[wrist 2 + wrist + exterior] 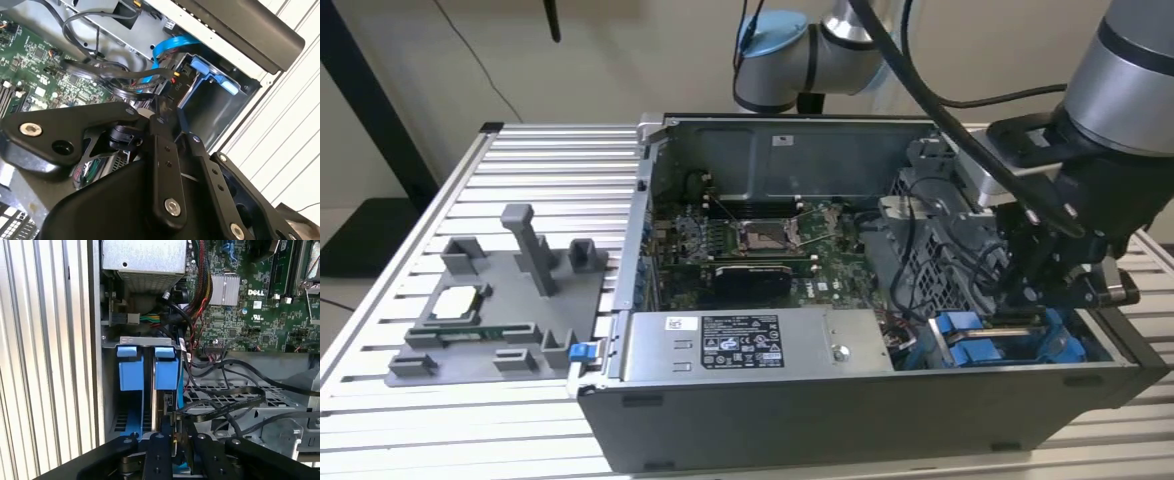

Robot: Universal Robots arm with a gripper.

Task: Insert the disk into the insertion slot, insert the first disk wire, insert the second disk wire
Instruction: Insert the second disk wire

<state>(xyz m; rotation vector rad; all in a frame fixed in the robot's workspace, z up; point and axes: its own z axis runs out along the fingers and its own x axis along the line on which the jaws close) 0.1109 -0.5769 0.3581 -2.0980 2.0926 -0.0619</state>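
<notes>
In the exterior view, my black gripper (1047, 300) hangs low inside the open grey metal computer case (854, 420), at the corner on the exterior view's right. It is just above the silver-grey disk in its bright blue plastic carrier (974, 335).

In the second wrist view, the carrier's blue edge (207, 70) sits inside the grey metal insertion slot (220, 110). Loose black wires (100, 67) loop close by, over the green motherboard (35, 60).

In the first wrist view, the blue carrier (165, 372) stands upright in the slot (145, 341), with flat black wires (225, 400) running just beside it toward my gripper (175, 445). I cannot tell whether I am clamped on anything.

I judge the disk seated, so the wire steps are in hand. Any move here calls for fine alignment with the disk's connector edge and care not to snag the crowded wires.
</notes>
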